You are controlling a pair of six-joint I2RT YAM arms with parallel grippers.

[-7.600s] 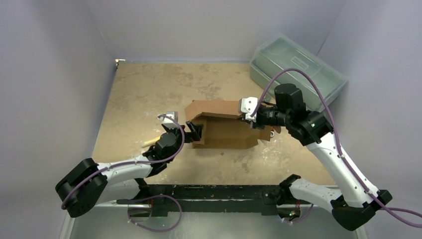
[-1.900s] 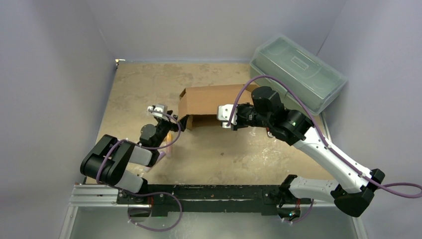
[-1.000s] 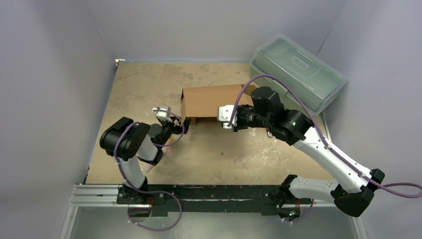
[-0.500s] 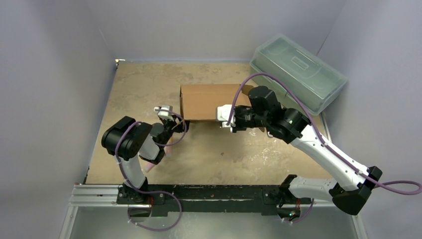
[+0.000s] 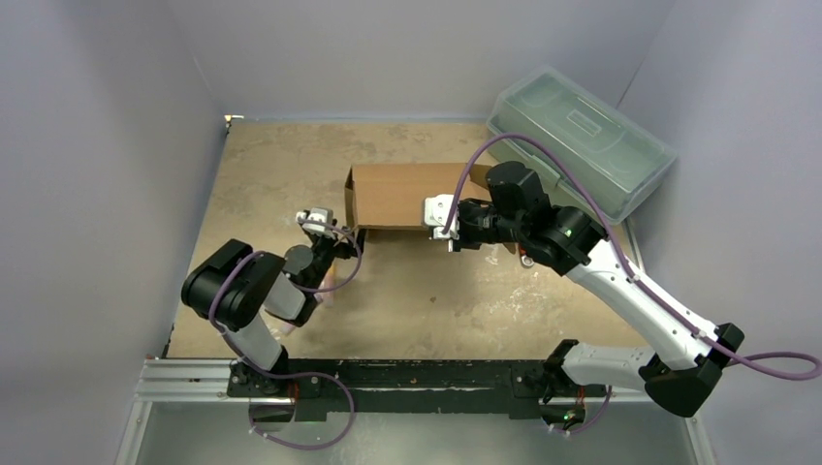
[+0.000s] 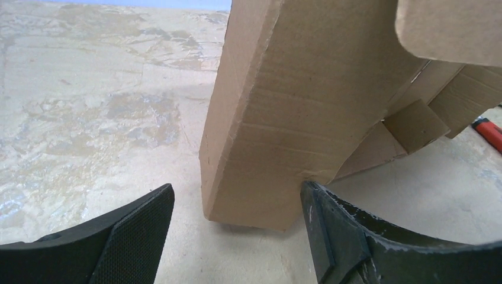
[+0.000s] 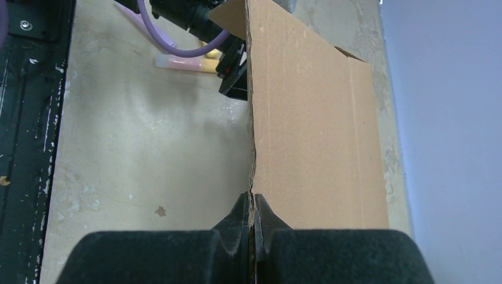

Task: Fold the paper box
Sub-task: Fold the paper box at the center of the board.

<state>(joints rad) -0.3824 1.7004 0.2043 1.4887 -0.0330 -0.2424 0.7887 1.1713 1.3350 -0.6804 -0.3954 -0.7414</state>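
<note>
Mottled tan table (image 5: pixel 271 174) is bounded by grey walls; the box (image 5: pixel 397 194) is stood near its middle. One thin panel edge is pinched by the right gripper (image 7: pixel 253 208). The box's left corner is flanked by the left gripper (image 6: pixel 237 219), jaws spread wide.

Soft, even light, seemingly from overhead, makes all views bright. The plain brown corrugated cardboard box (image 5: pixel 397 194) throws a faint, blurred shadow on the mottled tan tabletop (image 5: pixel 271 165). Close to its lens, the right gripper (image 7: pixel 253 216) looks slightly out of focus.
</note>
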